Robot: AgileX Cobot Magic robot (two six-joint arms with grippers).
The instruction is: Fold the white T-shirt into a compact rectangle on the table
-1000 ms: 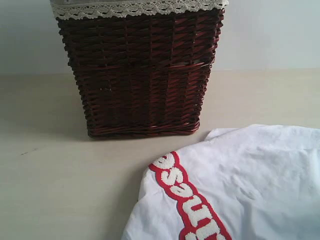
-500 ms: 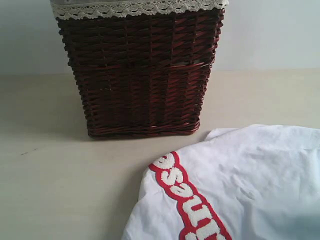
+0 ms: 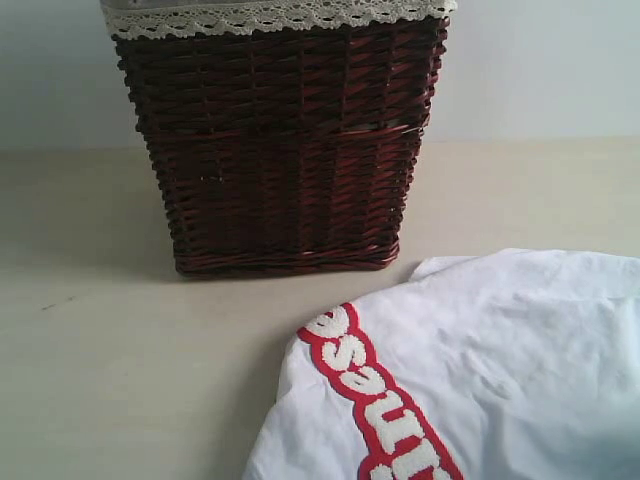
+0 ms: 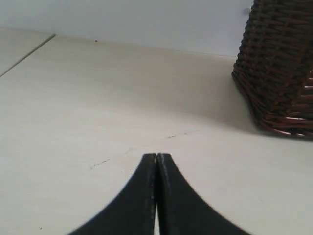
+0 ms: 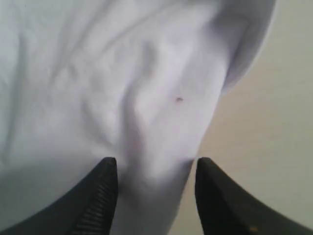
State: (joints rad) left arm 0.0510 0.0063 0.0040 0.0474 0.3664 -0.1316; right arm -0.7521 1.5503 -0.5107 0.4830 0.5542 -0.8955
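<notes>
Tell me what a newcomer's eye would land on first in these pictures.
The tall dark red-brown wicker basket with a lace-trimmed rim dominates the back of the pale beige table. Nearer the camera, on the right of the exterior view, lies the wrinkled white T-shirt, its fuzzy white letters outlined in bright red. The right hand is open astride a raised fold of the shirt.
</notes>
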